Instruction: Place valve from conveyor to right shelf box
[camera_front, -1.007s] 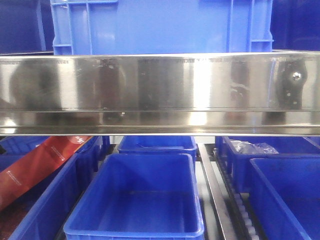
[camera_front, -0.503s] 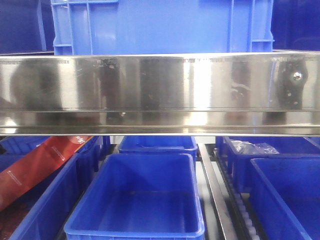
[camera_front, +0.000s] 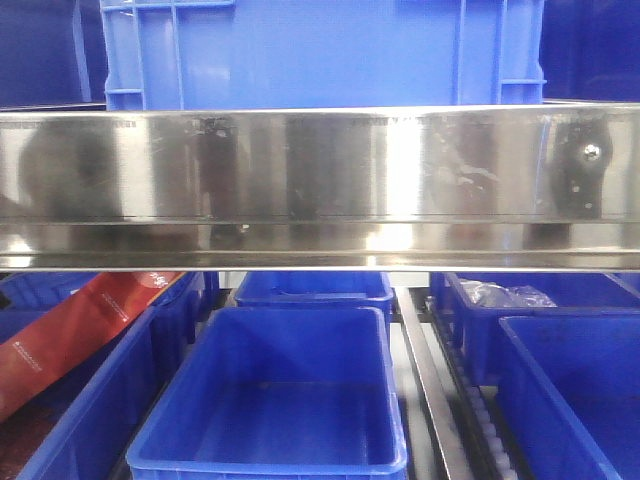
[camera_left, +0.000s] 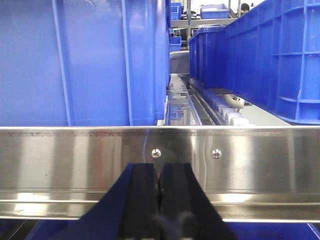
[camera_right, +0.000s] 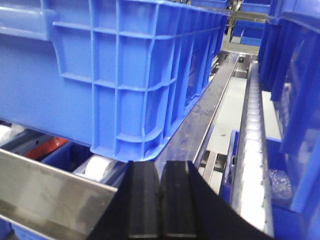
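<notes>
Blue bins line the shelf behind its steel front rail. Left pincer and right pincer both pressed together, empty. Valve not in view, so presumably no pickup yet.

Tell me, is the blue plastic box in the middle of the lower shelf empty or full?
Empty. In the front view the blue plastic box shows a bare floor and bare inner walls; nothing lies inside.

A shiny steel shelf rail spans the front view, catching bright glare; blue plastic crates stand on the shelf above it; more blue bins sit below; white rollers line a track between crates
</notes>
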